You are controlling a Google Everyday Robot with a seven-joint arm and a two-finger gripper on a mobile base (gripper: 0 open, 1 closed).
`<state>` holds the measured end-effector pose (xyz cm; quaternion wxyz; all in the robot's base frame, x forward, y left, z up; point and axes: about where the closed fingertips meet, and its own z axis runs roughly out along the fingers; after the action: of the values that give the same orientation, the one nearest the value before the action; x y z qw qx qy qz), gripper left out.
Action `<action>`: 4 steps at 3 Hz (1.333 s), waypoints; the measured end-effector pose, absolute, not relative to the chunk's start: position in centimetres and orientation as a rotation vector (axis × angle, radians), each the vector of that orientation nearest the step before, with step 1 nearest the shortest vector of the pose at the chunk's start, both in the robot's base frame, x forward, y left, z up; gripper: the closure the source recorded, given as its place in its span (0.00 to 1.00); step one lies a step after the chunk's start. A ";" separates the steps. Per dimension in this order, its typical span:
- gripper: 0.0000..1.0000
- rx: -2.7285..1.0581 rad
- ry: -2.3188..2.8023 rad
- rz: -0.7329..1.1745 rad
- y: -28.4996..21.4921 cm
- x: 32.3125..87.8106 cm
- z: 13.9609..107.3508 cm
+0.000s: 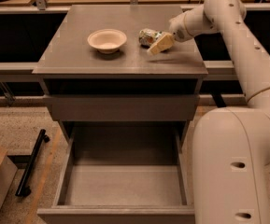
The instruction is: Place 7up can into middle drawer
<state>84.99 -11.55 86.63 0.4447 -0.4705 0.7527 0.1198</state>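
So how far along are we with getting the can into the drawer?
Done: the middle drawer stands pulled open, its floor bare. In hand: the gripper is right beside the can, which lies on its side on the cabinet top near the bowl. Left: grasp the can, lift it, lower it into the drawer and release.

7up can (148, 36), green-silver, on its side on cabinet top (74, 55); gripper (159, 44) just beside it. Middle drawer (125, 185), grey-brown, stands pulled open.
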 end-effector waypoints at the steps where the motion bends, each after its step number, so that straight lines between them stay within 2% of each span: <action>1: 0.25 -1.198 1.863 0.330 -9.7 85.8 85.5; 3: 0.70 -1.237 1.881 0.317 -10.2 84.9 85.4; 4: 0.94 -1.286 1.869 0.283 -11.4 82.4 87.4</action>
<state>82.42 -11.39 87.44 0.4147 -0.5119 0.7438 0.1128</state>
